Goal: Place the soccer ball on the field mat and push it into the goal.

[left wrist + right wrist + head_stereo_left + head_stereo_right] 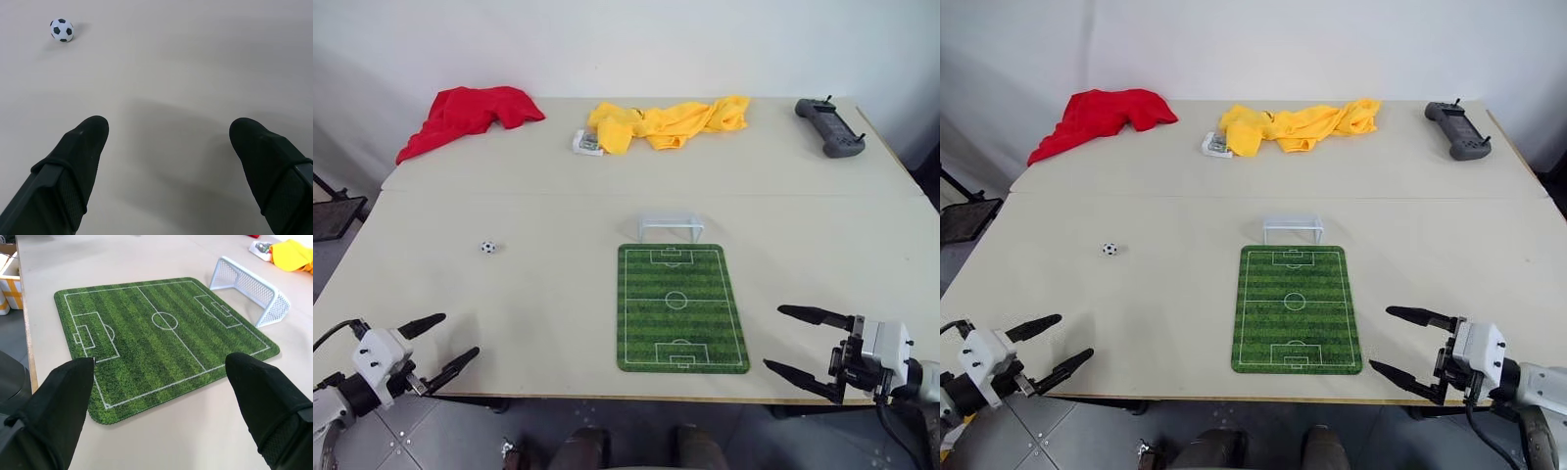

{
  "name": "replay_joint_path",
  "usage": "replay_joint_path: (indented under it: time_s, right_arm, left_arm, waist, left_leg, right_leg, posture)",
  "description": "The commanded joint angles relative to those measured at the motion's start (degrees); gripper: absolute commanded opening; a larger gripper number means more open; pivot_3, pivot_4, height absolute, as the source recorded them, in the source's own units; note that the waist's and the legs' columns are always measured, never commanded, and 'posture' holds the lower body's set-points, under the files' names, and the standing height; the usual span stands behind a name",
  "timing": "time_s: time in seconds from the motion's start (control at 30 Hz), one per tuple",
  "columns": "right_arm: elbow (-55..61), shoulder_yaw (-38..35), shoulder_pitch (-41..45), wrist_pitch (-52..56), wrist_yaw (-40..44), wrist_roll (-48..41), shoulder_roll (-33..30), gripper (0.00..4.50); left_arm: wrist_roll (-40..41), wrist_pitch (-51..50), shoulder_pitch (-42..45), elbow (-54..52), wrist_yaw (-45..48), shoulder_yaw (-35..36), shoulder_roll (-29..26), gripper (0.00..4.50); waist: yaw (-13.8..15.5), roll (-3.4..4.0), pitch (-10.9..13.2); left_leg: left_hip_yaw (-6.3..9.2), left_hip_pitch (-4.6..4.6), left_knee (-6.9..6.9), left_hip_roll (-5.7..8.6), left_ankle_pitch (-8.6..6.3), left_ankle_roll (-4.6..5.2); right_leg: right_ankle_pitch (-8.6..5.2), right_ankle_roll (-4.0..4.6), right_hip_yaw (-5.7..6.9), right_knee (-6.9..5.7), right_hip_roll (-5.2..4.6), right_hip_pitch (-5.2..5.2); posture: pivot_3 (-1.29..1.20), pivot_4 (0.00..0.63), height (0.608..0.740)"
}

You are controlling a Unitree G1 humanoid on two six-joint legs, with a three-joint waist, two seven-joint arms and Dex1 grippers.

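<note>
Beige tabletop (558, 323) carried the soccer ball (487, 247) well left of the field mat (679, 306) and goal (671, 227), both pincers gaped wide and empty, and a clumsy pinch might roll it away.

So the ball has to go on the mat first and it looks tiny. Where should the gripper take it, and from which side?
Probably across its middle, coming from above. The ball is a small sphere lying alone on the bare table, so fingers closing level on opposite sides should hold it. The left gripper is open and on the ball's side of the mat.
</note>
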State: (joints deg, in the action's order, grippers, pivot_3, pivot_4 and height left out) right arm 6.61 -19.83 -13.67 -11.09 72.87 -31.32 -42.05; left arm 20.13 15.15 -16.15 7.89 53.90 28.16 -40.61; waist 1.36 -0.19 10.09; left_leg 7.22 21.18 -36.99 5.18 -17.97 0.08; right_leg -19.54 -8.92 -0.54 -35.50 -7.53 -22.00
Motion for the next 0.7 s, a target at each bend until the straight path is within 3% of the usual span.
replay_joint_path:
  time_s: [0.03, 0.23, 0.4, 0.6, 0.7]
  right_arm:
    - [1.6, 0.3, 0.6, 2.9, -1.3, -1.4, 0.1, 4.5]
    - [8.1, 1.6, 3.0, 8.5, -6.8, -5.9, 3.4, 4.5]
    - [13.0, 0.7, 7.3, 7.4, -15.2, -7.7, 11.0, 4.5]
    - [12.2, 1.3, 5.5, 4.7, -13.8, -4.5, 11.8, 4.5]
    - [12.1, 2.1, 5.6, 4.7, -12.7, -4.5, 11.5, 4.5]
  left_arm:
    - [0.1, 1.4, 1.5, 1.0, -1.8, 1.7, -0.3, 4.48]
    - [7.1, -5.2, 3.2, 4.9, -5.9, 7.3, 2.2, 4.48]
    - [9.0, -6.2, 2.7, 11.5, -12.9, 12.5, 6.9, 4.48]
    - [10.9, -13.2, 8.0, 4.1, -16.0, 7.9, 9.8, 4.48]
    - [10.1, -18.2, 15.1, 1.8, -19.8, 4.5, 9.6, 4.48]
  waist:
    - [0.0, 0.0, 0.0]
    - [-0.3, 0.0, 0.0]
    - [-0.8, 0.0, 0.0]
    - [1.1, -0.21, -0.1]
    - [1.6, -0.21, -0.1]
  left_leg:
    - [0.0, 0.0, 0.0, 0.0, 0.0, 0.0]
    - [0.02, -0.01, -0.02, -0.08, -0.03, -0.06]
    - [0.02, -0.04, -0.01, -0.1, -0.05, -0.09]
    - [0.2, 0.01, -0.14, 0.03, -0.05, -0.05]
    - [0.2, -0.03, -0.17, 0.11, 0.06, -0.03]
  right_leg:
    - [0.0, 0.0, 0.0, 0.0, 0.0, 0.0]
    - [0.0, 0.0, 0.0, -0.08, 0.03, -0.04]
    - [0.0, 0.0, 0.01, -0.19, 0.05, -0.09]
    - [0.02, -0.04, 0.22, -0.22, 0.05, -0.01]
    - [0.05, 0.0, 0.2, -0.2, 0.06, 0.08]
  posture:
    - [0.0, 0.15, 0.74]
    - [0.0, 0.15, 0.74]
    - [0.0, 0.15, 0.74]
    - [0.0, 0.15, 0.74]
    - [0.0, 0.15, 0.74]
